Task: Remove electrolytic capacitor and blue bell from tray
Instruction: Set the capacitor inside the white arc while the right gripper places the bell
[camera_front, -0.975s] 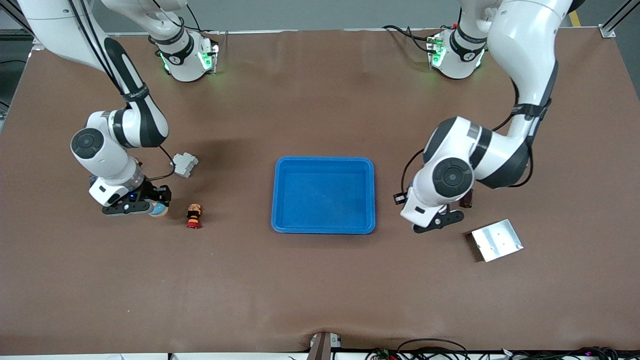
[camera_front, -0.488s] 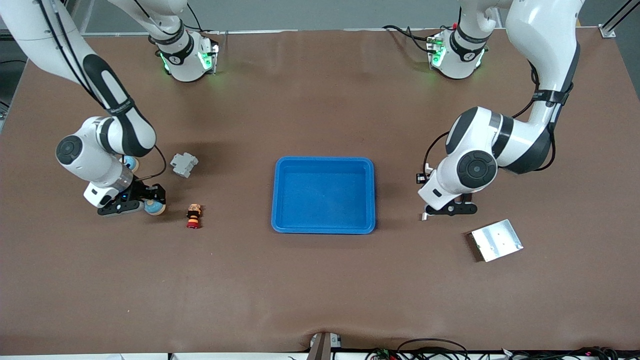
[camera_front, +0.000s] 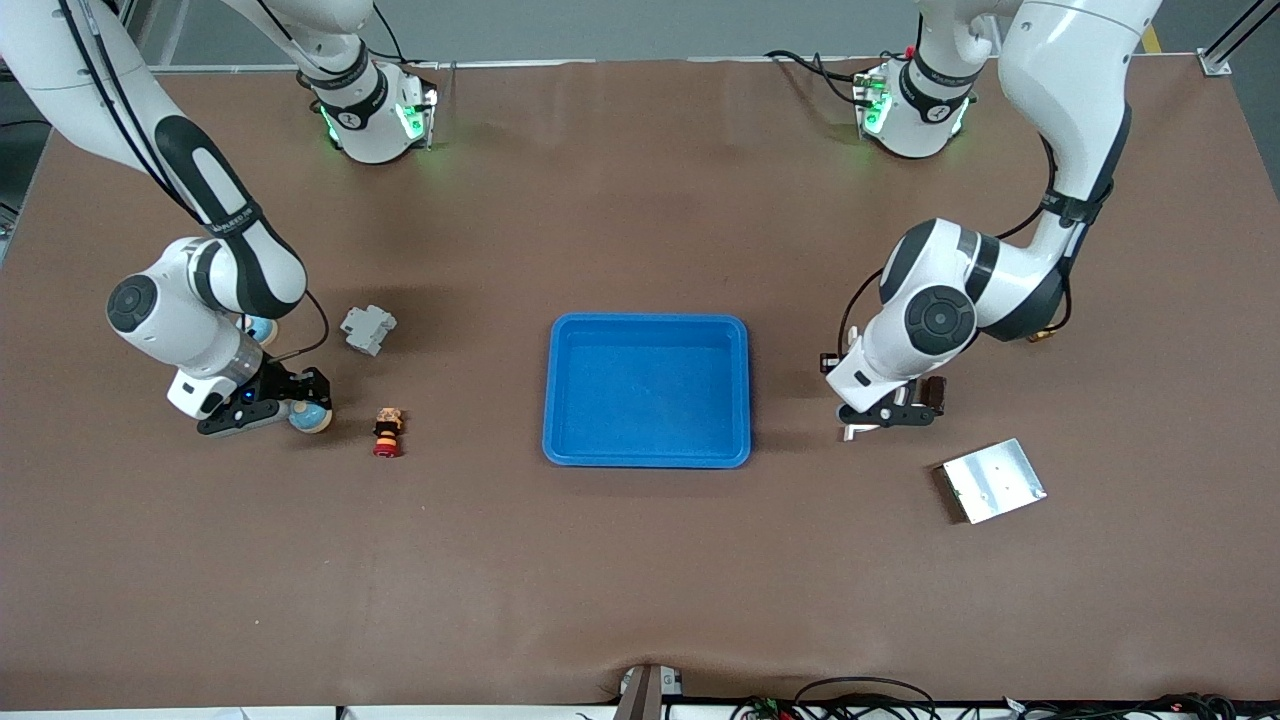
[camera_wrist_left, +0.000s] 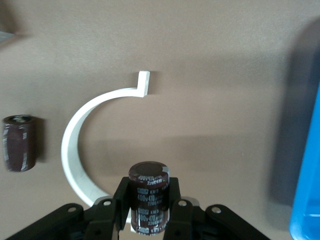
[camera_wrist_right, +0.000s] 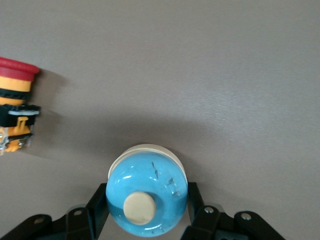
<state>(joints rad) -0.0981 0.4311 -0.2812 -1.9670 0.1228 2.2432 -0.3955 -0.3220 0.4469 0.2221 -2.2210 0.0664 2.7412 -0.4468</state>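
Both claws grip: left gripper (camera_wrist_left: 150, 220) clamps the electrolytic capacitor (camera_wrist_left: 149, 196), right gripper (camera_wrist_right: 145, 217) the blue bell (camera_wrist_right: 147, 192), both outside the tray (camera_front: 648, 390); I'd lower gently before releasing.

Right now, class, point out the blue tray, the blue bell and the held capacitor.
blue tray (camera_front: 742, 390): front view, on its raised rim.
blue bell (camera_wrist_right: 148, 195): right wrist view, on its dome.
capacitor (camera_wrist_left: 149, 197): left wrist view, on its labelled side.

Open mat around tray (camera_front: 647, 325), red-capped switch (camera_front: 387, 432) beside right hand (camera_front: 300, 408) (close)
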